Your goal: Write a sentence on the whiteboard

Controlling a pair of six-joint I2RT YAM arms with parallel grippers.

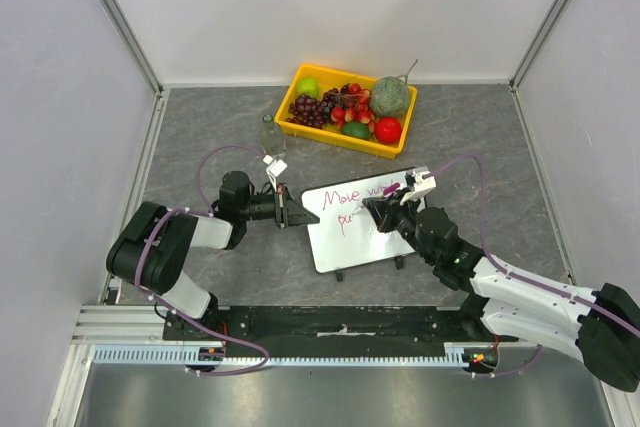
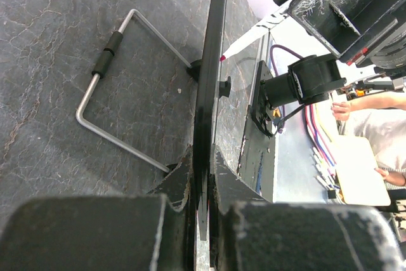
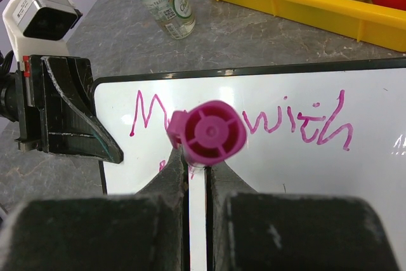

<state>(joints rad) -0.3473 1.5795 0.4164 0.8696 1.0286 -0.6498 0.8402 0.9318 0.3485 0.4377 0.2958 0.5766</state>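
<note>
The whiteboard [image 1: 352,244] lies on the grey table between my two arms, propped on a wire stand [image 2: 108,80]. The sentence [image 1: 350,193] in magenta reads "Move with", with a few letters of a second line below it. My left gripper [image 1: 287,209] is shut on the whiteboard's left edge; in the left wrist view the whiteboard [image 2: 212,61] runs edge-on between that gripper's [image 2: 204,163] fingers. My right gripper [image 1: 385,202] is shut on a magenta marker [image 3: 209,132] whose tip [image 2: 223,59] is at the board, over the second line. The marker's cap end hides part of the sentence [image 3: 304,122].
A yellow tray [image 1: 340,140] of fruit stands just behind the board. A small clear bottle [image 1: 268,134] lies to the tray's left, close to my left gripper. White walls enclose the table on three sides.
</note>
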